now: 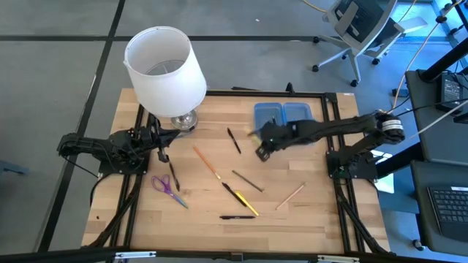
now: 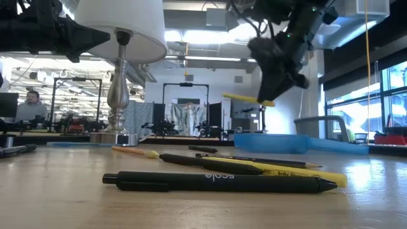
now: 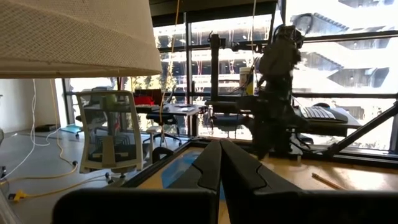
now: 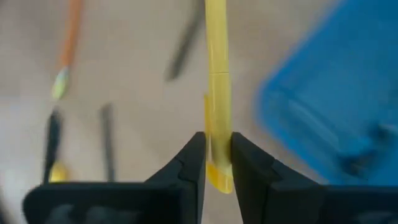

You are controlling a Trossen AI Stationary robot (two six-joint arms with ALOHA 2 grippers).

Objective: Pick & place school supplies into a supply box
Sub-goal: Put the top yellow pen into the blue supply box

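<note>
Right gripper [image 4: 217,155] closed on thin yellow plastic pen [image 4: 216,74], lifted clear of table for carrying, open translucent blue plastic pencil case [image 1: 284,115] just beside it; left gripper [image 3: 221,165] closed, empty, waiting.

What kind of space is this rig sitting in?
Probably a robotics lab in an open office: swivel chairs and a keyboard beside the wooden table, other equipment frames behind, a person at a desk.
</note>
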